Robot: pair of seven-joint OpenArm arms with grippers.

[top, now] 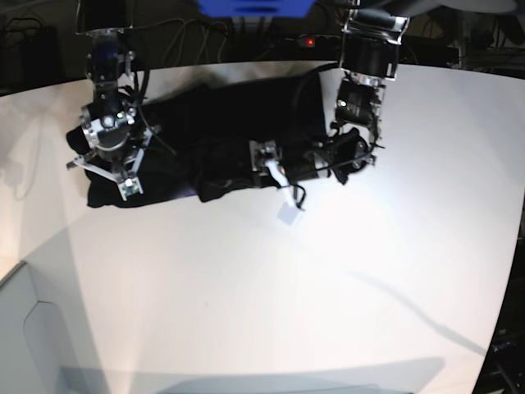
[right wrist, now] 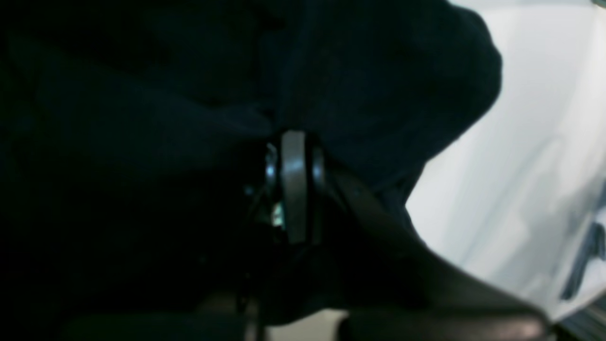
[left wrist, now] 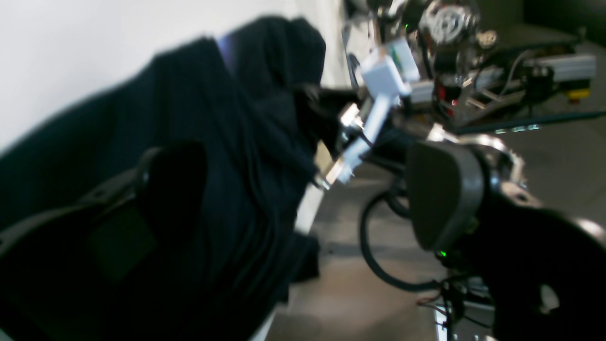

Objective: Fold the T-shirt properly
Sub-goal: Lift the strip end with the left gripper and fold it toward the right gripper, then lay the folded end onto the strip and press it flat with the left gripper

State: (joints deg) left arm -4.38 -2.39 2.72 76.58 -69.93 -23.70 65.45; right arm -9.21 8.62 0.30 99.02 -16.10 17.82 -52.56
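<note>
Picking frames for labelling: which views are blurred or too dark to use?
Left wrist view: soft with motion blur, T-shirt edges smeared. Right wrist view: nearly all black cloth, underexposed, only the bright table at right reads. Base view: sharp and evenly lit, long arm shadows on the table, edges bowed by the lens.

This looks like a robotics lab. A big white table carries two robot arms, and behind it stand aluminium frames, cables and electronics.

A wide white table fills the view, with dark cable-cluttered equipment behind it.
</note>
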